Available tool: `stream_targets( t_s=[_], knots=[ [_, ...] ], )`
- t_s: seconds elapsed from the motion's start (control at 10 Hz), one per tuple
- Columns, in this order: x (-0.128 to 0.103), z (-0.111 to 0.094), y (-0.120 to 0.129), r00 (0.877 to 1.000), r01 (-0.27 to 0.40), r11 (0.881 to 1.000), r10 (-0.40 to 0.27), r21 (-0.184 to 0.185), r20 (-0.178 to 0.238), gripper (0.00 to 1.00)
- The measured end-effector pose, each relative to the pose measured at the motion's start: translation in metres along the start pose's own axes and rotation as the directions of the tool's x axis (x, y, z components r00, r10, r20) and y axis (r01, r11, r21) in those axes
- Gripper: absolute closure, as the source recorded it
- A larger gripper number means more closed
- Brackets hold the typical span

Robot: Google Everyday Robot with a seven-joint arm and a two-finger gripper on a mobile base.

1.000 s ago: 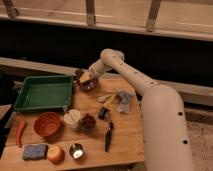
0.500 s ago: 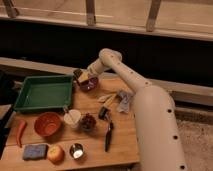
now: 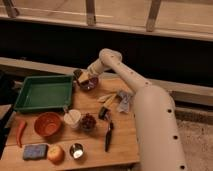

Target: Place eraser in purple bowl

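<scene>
The purple bowl (image 3: pixel 90 85) stands at the far edge of the wooden table (image 3: pixel 125 145), just right of the green tray. My gripper (image 3: pixel 83 77) hangs over the bowl's left rim, at the end of the white arm (image 3: pixel 150 110) that reaches in from the lower right. A small dark shape (image 3: pixel 77 73) shows at the gripper's tip; it may be the eraser, but I cannot tell whether it is held or where it rests.
A green tray (image 3: pixel 42 92) lies at the far left. Nearer are an orange bowl (image 3: pixel 47 123), a white cup (image 3: pixel 73 117), a small bowl of red bits (image 3: pixel 88 121), a black stubby object (image 3: pixel 103 114), a black-handled tool (image 3: pixel 108 136), a blue sponge (image 3: pixel 34 151) and an apple (image 3: pixel 56 154).
The gripper stays over the purple bowl's left rim and has hardly moved. The objects on the table lie as before.
</scene>
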Motion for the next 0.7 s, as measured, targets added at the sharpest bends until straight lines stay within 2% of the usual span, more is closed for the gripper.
stream_targets(
  t_s=[0.2, 0.3, 0.7],
  knots=[
    [0.0001, -0.0001, -0.0001, 1.000, 0.000, 1.000, 0.000, 0.000, 0.000, 0.24],
    [0.0007, 0.0005, -0.0003, 1.000, -0.001, 1.000, 0.001, 0.000, -0.001, 0.20],
    [0.0008, 0.0001, -0.0007, 1.000, -0.001, 1.000, 0.001, 0.000, 0.000, 0.20]
  ],
)
